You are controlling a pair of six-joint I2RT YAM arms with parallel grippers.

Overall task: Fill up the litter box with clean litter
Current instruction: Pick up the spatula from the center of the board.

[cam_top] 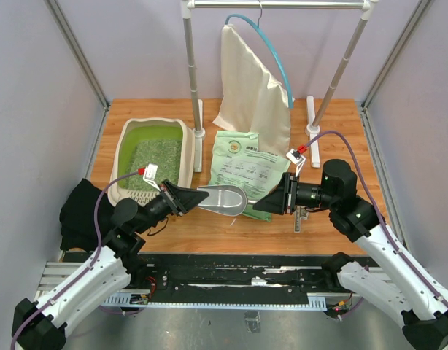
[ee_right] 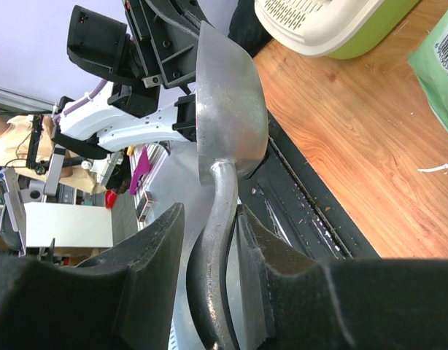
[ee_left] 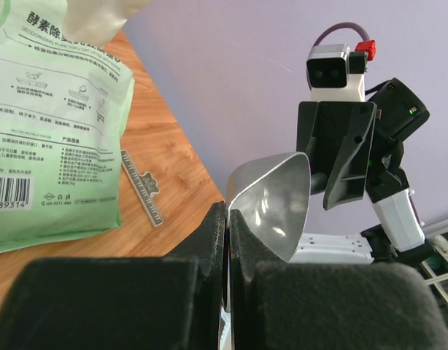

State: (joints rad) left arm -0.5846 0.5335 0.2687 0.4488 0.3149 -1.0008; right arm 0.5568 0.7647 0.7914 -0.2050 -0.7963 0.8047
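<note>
Wooden table center frame: litter box upper left, green bag center, black cloth left edge, rack feet upper right.

Light was bright and even, shadows soft; the scoop showed dull glare, and near gripper pads blurred.

Litter boxes: we count one
Litter bags: one
Scoops: one
Cloth bags on the rack: one
Black cloths at the table's left edge: one, as far as we can tell
Grippers: two, left and right
</note>
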